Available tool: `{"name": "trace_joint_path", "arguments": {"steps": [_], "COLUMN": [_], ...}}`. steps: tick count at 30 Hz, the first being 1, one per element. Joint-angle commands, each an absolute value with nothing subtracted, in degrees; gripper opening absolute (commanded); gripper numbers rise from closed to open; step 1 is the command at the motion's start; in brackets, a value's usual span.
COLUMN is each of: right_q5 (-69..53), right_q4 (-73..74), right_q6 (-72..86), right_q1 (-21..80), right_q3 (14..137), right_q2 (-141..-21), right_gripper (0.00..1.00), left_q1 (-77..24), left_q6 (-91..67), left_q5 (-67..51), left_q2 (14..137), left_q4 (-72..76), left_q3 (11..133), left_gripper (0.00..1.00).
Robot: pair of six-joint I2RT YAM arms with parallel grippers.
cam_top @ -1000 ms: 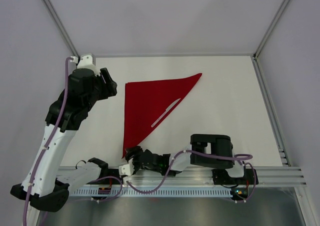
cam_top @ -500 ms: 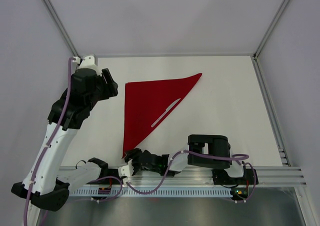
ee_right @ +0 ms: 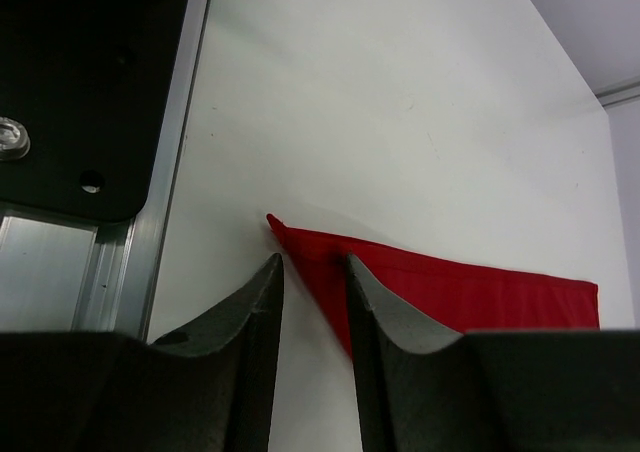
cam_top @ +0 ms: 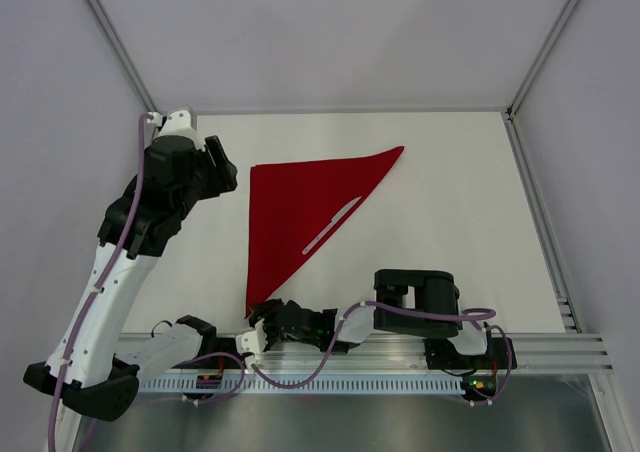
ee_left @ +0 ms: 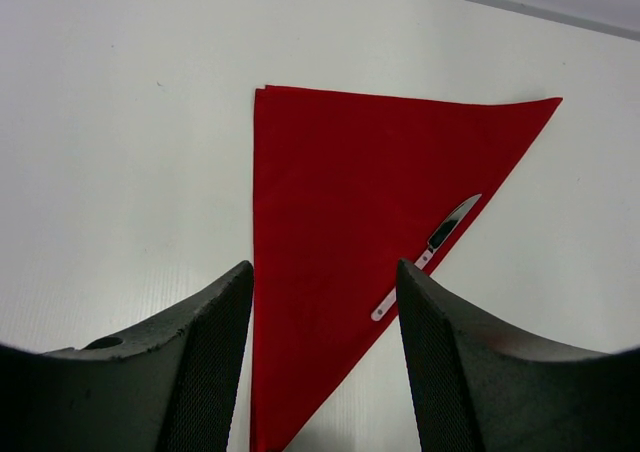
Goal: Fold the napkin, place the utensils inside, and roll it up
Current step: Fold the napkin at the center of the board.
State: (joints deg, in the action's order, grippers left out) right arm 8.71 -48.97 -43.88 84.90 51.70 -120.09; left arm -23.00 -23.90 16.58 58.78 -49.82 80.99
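The red napkin [cam_top: 290,207] lies flat on the white table, folded into a triangle, and also shows in the left wrist view [ee_left: 340,192]. One pale utensil, a knife [cam_top: 333,225], rests on it along the diagonal edge [ee_left: 428,255]. My left gripper [cam_top: 218,167] hovers open above the table just left of the napkin's far-left corner, and its jaws [ee_left: 325,272] hold nothing. My right gripper [cam_top: 260,315] is low at the napkin's near corner [ee_right: 272,220]. Its jaws [ee_right: 315,262] stand narrowly apart, straddling the cloth's edge just behind the tip.
An aluminium rail [cam_top: 560,352] runs along the near table edge, close beside the right gripper [ee_right: 150,262]. A black base plate [ee_right: 80,72] sits past it. Enclosure walls and frame posts [cam_top: 530,82] bound the table.
The right gripper's jaws have narrowed around the napkin's near corner and the arm has crept slightly left. The left arm has barely shifted. The napkin and knife lie as before.
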Motion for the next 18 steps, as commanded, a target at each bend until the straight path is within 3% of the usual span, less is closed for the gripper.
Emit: {"name": "trace_joint_path", "arguments": {"steps": [1, 9, 18], "right_q5": [7.3, 6.9, 6.2], "right_q4": [-50.4, -48.1, -45.4], "right_q6": [-42.4, -40.4, -37.9], "right_q1": [84.9, 83.9, 83.1], "right_q3": [53.6, 54.8, 56.1], "right_q2": [-121.1, -120.9, -119.8], "right_gripper": [0.37, 0.3, 0.15], "left_q1": [-23.1, -23.1, -23.1], "left_q6": [-22.3, -22.1, -21.5], "left_q5": [16.5, 16.4, 15.9], "left_q2": [58.9, 59.1, 59.3], "left_q4": [-47.7, -46.8, -46.1], "left_q3": [80.4, 79.4, 78.8], "left_gripper": [0.64, 0.64, 0.64]}}
